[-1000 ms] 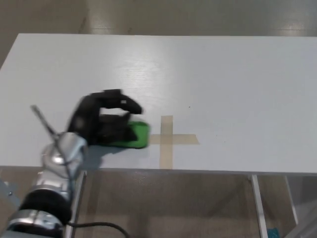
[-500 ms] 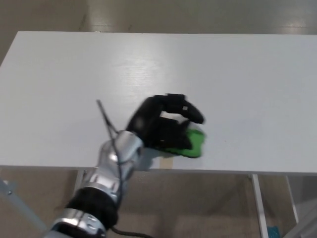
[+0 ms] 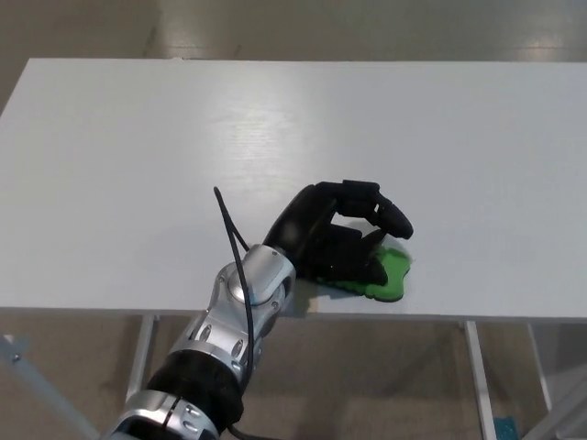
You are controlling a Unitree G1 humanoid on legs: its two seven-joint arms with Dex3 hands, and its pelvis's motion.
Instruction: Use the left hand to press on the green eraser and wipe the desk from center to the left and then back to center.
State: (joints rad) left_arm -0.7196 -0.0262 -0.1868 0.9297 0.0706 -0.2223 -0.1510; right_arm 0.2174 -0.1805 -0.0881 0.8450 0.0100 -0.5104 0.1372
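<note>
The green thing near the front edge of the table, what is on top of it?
The robot's left hand lies on the green eraser, covering most of it; only its right part shows. The eraser rests on the white desk. Anything beneath hand and eraser is hidden.

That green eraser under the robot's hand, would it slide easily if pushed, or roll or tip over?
The green eraser looks flat and low, so it probably slides rather than rolls or tips. The white desk looks smooth, which likely helps it glide. With the left hand pressing on top, it seems unlikely to slip out.
</note>
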